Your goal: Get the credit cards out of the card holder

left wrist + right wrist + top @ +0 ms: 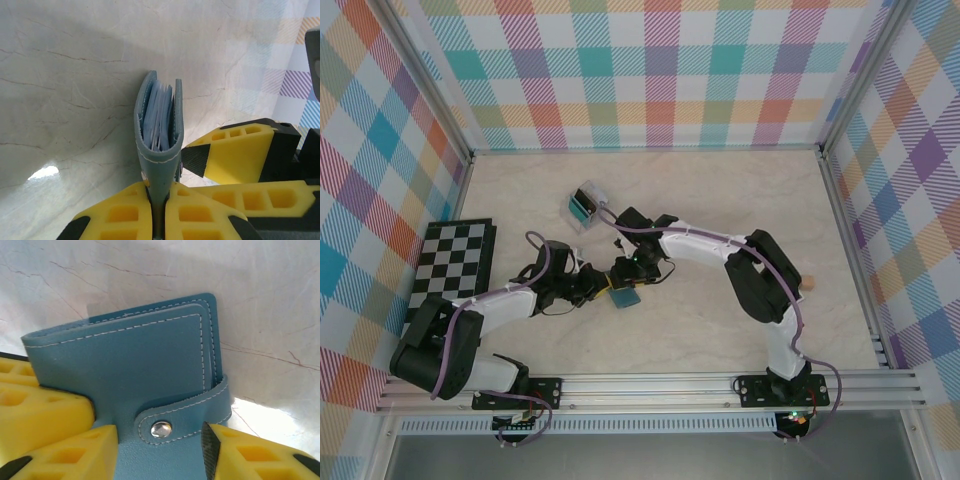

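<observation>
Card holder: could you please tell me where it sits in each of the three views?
Top external: card holder near the middle of the marbled table.
Left wrist: centre, edge-on, upright in the left gripper.
Right wrist: centre, broadside, snap tab low.
Shared landmark: the table.

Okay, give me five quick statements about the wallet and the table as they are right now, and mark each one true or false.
1. The left gripper is clamped on the card holder. True.
2. The holder's tab is undone. False: the snap tab is fastened across the closed panels.
3. A checkerboard sits at the left edge of the table. True.
4. Cards lie spread on the table. False: the cards sit between the holder's panels.
5. The clear box stands on the checkerboard. False: the clear plastic box lies apart from it, beyond the arms.
</observation>
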You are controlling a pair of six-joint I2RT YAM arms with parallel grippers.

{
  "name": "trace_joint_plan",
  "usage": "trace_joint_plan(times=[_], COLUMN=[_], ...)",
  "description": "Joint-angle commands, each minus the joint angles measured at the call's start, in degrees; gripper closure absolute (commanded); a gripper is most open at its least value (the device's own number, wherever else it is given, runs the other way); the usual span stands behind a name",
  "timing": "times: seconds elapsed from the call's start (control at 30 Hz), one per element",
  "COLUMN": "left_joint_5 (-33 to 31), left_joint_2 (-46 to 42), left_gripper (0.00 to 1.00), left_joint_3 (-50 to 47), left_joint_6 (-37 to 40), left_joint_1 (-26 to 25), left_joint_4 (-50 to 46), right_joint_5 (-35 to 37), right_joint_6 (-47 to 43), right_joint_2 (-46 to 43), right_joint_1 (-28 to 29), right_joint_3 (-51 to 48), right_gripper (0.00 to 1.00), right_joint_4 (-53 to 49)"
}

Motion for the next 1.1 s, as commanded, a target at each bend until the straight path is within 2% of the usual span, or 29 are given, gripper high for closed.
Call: trace_joint_plan(times=[0.0,0.23,0.4,0.53,0.6,0.83,0.93,1.07], left_joint_5=[0.5,-1.8,-3.7,-4.1,-4.0,-3.6,-3.3,-3.4], left_joint_2=[0.1,-1.0,-1.8,-1.3,-1.0,-0.3,0.2,0.8], left_gripper=[1.0,1.0,1.0,1.0,1.0,1.0,0.93,0.81], left_joint_3=[1.6,2.1,2.1,2.3,2.3,3.8,4.4,5.0], left_joint_6=[0.9,1.3,1.8,2.1,2.0,3.0,3.3,3.5], left_joint_1=[-0.6,-0.6,-0.6,-0.6,-0.6,-0.6,-0.6,-0.6], left_joint_4=[-0.9,-4.6,-6.7,-7.6,-7.5,-9.5,-10.3,-11.4], right_joint_5=[1.8,8.4,10.6,11.6,10.8,0.5,-0.5,-0.7], right_joint_6=[-0.5,3.1,7.1,7.6,7.3,2.9,1.9,1.2], right_joint_2=[1.4,-0.4,-3.2,-4.5,-4.7,-4.6,-3.2,-2.1], right_joint_1=[0.0,-1.1,-4.3,-5.0,-5.0,-5.0,-5.0,-5.0], right_joint_3=[1.5,-0.7,-4.4,-5.7,-5.7,-5.3,-3.7,-3.0], right_gripper=[0.54,0.63,0.69,0.71,0.71,0.66,0.65,0.7], right_joint_4=[-2.3,-3.1,-2.3,-2.2,-1.8,3.3,2.2,1.8])
